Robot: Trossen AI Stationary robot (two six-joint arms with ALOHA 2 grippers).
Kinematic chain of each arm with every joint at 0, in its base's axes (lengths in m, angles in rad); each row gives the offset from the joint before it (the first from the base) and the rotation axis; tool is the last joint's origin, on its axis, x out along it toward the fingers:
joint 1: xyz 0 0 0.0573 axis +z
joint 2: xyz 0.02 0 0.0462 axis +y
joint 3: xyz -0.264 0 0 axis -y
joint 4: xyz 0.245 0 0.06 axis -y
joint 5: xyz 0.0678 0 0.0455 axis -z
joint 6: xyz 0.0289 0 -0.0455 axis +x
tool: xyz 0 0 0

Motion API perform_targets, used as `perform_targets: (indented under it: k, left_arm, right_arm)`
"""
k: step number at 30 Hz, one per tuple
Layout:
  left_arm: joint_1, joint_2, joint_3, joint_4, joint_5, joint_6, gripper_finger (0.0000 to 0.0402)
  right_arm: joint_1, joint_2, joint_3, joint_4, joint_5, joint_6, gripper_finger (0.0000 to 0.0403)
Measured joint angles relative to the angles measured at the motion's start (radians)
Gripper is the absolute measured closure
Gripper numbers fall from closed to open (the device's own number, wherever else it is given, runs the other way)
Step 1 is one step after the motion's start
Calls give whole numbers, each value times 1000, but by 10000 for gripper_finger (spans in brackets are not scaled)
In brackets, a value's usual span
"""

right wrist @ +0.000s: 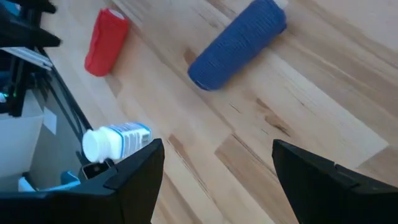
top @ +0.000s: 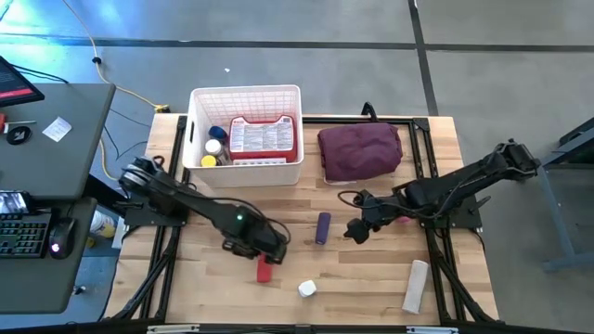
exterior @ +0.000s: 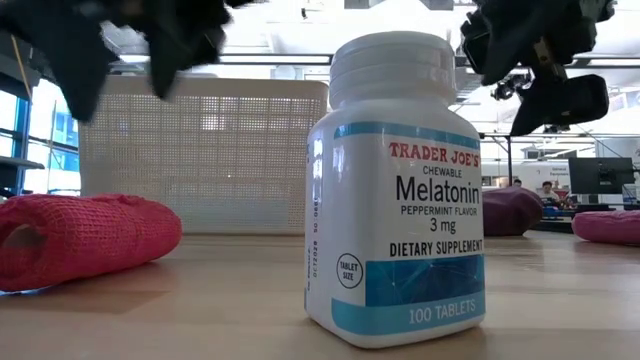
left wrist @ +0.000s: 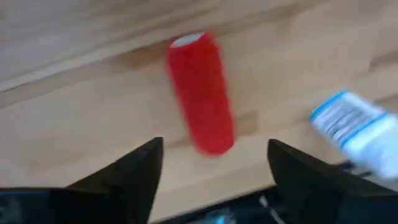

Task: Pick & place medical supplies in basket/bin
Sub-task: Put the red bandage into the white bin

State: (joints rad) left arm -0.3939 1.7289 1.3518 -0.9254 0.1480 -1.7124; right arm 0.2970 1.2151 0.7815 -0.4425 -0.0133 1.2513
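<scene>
The left gripper (top: 264, 249) hangs spread just above the red roll (top: 264, 270), empty. The right gripper (top: 357, 228), also spread, sits beside the purple roll (top: 322, 227). The bottle (top: 307, 289) stands near; the basket (top: 246, 96) lies beyond.

The white lattice basket (top: 246, 176) stands at upper centre of the high view, holding a red first-aid case (top: 264, 137) and small bottles (top: 215, 147). Below it lie a purple roll (top: 322, 227), a red roll (top: 264, 270), an upright white melatonin bottle (top: 307, 289), and a white roll (top: 416, 286) at lower right.
</scene>
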Motion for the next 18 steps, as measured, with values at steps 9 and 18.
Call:
perform_targets:
  k: [9, 18]
  left_arm:
    - [0, 172, -7, 58, 49, -38, 9]
    - [16, 276, -4, 212, 110, -14, 109]
  right_arm:
    - [41, -28, 0, -24, -22, -3, 116]
    - [81, -73, 0, -93, -18, -3, 116]
